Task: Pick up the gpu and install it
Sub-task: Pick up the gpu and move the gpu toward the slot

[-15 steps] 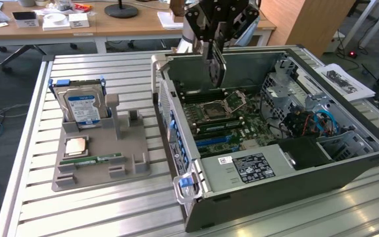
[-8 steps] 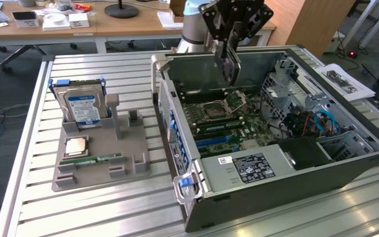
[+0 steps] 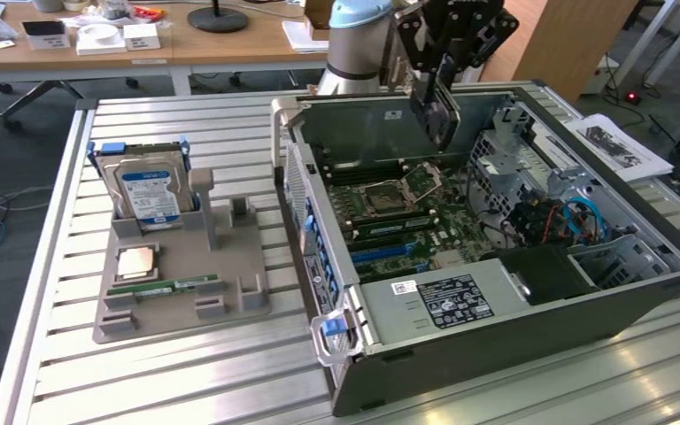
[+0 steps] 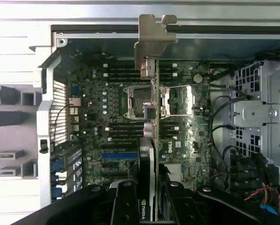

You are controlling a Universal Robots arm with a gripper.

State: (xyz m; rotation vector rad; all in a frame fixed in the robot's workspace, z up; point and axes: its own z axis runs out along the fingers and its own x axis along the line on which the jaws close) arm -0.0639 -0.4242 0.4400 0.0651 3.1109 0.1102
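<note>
Both fingers (image 4: 126, 206) of the claw (image 4: 150, 211) clamp the gpu (image 4: 149, 140) by its upper edge — likely light, stiff and fragile, best held by the rim, not the components. Thin, dark, with a silvery bracket (image 4: 154, 40) at one end, it hangs just below the claw, above the motherboard (image 4: 112, 108).

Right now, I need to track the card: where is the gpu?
In the exterior view the gpu hangs clamped in the gripper, upper centre, above the computer case and its motherboard.
</note>
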